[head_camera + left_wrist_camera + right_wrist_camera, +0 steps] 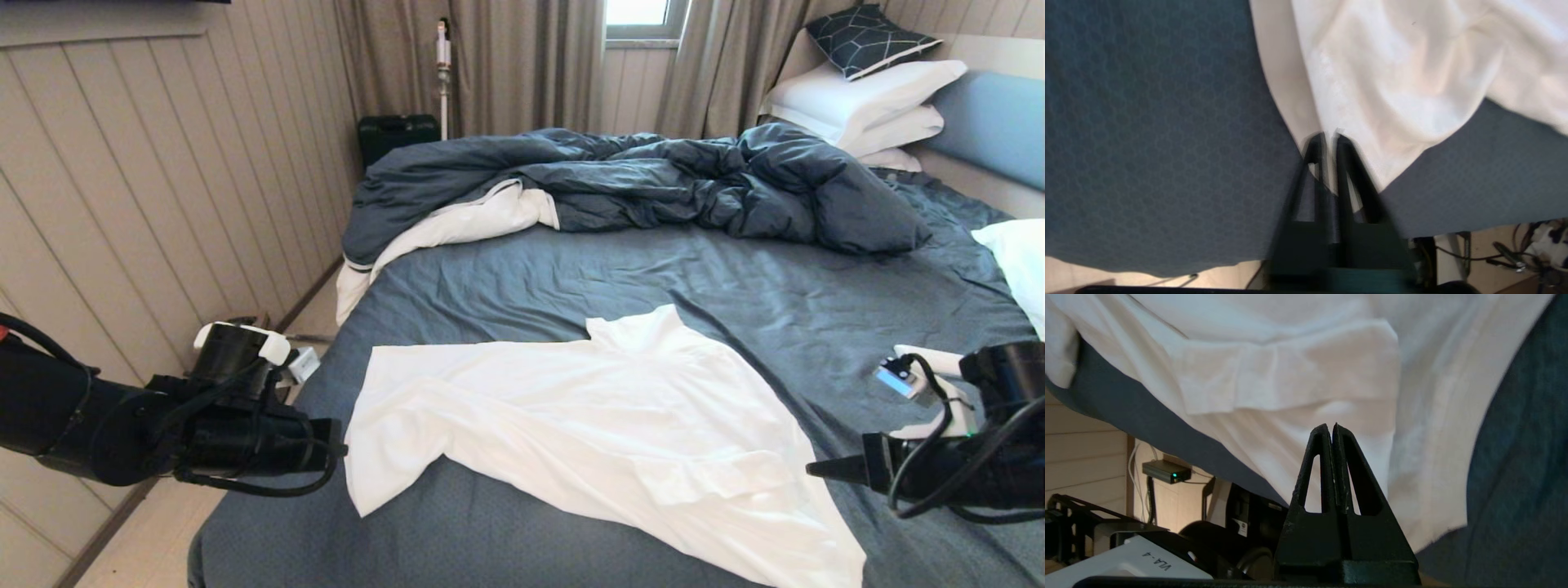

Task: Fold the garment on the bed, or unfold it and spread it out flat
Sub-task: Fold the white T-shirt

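Note:
The white garment (588,425) lies mostly spread on the near half of the bed (735,294), with its small neck piece pointing toward the duvet and one corner lying near the front edge. My left gripper (341,447) sits at the garment's left edge. Its jaws are pressed nearly together on the cloth (1372,81), and a crease runs up to the fingertips (1315,143). My right gripper (810,469) hovers just off the garment's right edge. Its jaws are shut with nothing between them, and the white cloth (1290,375) lies beyond the tips.
A rumpled dark blue duvet (653,180) with white lining fills the far half of the bed. White pillows (865,98) are stacked at the headboard, and another pillow (1020,261) lies at the right. A panelled wall (163,204) runs along the left, with floor below.

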You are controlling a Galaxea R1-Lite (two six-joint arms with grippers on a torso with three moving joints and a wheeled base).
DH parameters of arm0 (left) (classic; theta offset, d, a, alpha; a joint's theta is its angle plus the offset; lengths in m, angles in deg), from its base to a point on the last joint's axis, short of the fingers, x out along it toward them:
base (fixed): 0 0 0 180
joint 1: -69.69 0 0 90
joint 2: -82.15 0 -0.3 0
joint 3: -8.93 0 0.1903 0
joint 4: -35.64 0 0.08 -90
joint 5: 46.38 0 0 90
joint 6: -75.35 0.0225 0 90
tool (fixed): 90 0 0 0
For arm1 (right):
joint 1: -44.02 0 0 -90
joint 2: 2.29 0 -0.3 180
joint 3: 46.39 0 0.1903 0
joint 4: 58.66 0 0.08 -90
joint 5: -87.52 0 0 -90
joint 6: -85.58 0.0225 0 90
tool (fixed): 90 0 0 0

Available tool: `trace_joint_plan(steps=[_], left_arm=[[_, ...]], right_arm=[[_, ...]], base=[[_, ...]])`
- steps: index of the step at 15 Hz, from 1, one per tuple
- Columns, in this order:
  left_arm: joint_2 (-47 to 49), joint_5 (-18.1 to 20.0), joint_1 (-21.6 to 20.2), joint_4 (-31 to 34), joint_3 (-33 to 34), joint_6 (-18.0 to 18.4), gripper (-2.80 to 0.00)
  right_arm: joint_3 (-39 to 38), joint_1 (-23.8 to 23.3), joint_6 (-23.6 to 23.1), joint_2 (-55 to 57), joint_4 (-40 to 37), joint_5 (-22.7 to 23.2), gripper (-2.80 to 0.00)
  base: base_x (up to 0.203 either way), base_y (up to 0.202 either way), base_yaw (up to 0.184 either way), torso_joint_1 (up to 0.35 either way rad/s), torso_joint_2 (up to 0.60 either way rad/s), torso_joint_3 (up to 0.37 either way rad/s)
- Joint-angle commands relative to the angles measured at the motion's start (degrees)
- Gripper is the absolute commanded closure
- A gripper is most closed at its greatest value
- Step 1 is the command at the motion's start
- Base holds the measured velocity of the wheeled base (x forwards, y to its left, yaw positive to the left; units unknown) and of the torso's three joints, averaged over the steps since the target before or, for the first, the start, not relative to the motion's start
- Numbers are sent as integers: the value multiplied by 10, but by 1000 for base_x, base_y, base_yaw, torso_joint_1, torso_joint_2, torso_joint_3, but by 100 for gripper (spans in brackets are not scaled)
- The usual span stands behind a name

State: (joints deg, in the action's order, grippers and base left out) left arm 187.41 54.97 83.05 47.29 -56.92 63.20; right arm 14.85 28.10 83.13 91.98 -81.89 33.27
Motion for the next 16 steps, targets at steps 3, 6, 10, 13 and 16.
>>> trace_joint_plan(steps=[3, 6, 10, 13, 16], left_arm=[[-1, 1, 0, 0, 6, 1, -280], [6, 2, 0, -1, 10, 0, -280], [9, 2, 2, -1, 9, 0, -280], [11, 2, 2, -1, 9, -1, -280], [12, 2, 2, -1, 8, -1, -280]], right_arm=[[-38, -28, -33, -12, 0, -13, -280], [-55, -79, -95, 0, -2, -28, -280], [-66, -104, -149, 12, -15, -55, -280], [-59, -81, -148, 52, -10, -54, -280], [-44, -66, -146, 97, 9, -55, -280]], base=[[0, 0, 0, 0, 0, 0], [0, 0, 0, 0, 0, 0], [0, 0, 0, 0, 0, 0], [0, 0, 0, 0, 0, 0], [0, 0, 0, 0, 0, 0]])
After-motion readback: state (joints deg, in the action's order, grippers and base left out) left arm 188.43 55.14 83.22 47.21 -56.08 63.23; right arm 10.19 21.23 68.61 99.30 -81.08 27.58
